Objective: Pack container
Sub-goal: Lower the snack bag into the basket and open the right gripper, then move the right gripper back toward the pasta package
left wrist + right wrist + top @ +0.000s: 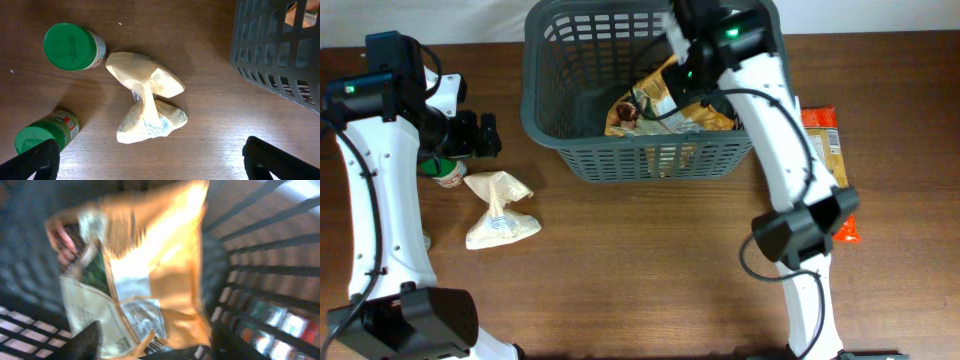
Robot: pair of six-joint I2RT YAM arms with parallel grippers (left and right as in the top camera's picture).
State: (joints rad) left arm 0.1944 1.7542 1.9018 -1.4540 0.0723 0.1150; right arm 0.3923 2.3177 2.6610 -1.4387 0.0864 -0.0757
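Observation:
The container [535,125], a large dark grey slotted basket, stands at the top centre of the table. It also shows in the left wrist view [270,55] and the right wrist view [260,255]. My right gripper [157,342] is inside it, open, just over an orange snack bag [665,105] that lies on the basket floor [165,270]. My left gripper [155,160] is open and empty above the table, left of the basket. A cream twisted bag [147,100] lies ahead of it, also in the overhead view [500,210].
Two green-lidded jars stand left of the cream bag, both upright [70,47]. An orange and red packet [847,230] lies on the table right of the basket.

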